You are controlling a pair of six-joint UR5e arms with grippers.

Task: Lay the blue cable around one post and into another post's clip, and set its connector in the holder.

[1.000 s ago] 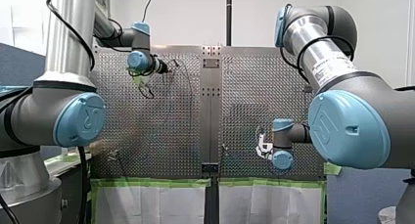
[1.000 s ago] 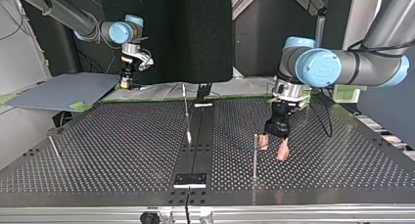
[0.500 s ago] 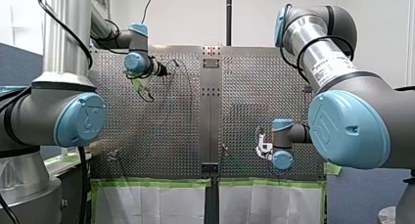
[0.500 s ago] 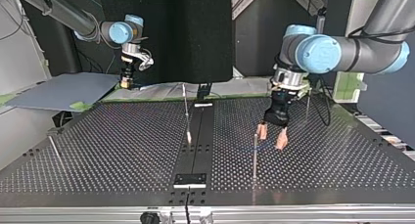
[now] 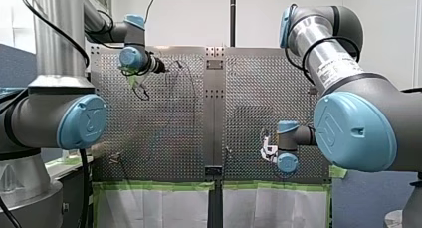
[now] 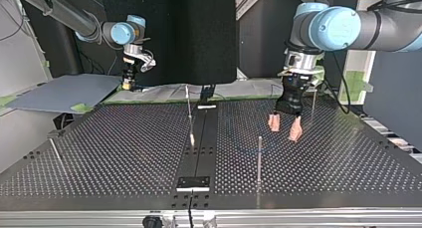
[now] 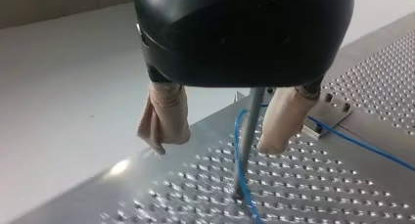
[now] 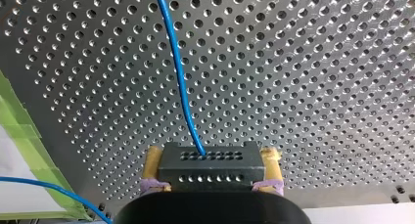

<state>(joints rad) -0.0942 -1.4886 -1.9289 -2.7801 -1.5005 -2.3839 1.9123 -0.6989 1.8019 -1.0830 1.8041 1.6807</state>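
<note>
In the left wrist view my left gripper [image 7: 220, 138] is open, its beige fingers [image 7: 164, 119] empty. Beyond them stands a thin metal post [image 7: 247, 136] with the blue cable [image 7: 238, 150] curving round its foot. In the top view this gripper [image 6: 284, 127] hangs above the perforated table, behind and to the right of that post [image 6: 259, 158]. My right gripper [image 8: 211, 185] with yellow pads is shut on the black connector [image 8: 211, 164], and the blue cable [image 8: 178, 72] runs from it over the table. In the top view it [image 6: 129, 82] stays at the far left edge.
More thin posts stand on the table: one near the middle [image 6: 189, 113], one at the top view's left [image 6: 54, 151], one behind my left gripper [image 6: 312, 108]. A dark holder plate [image 6: 194, 182] sits on the centre strip near the front edge. Green tape [image 8: 22, 131] borders the table.
My left gripper has risen, open, away from the post near the front, moving back and to the right in the top view. My right arm has stayed still.
</note>
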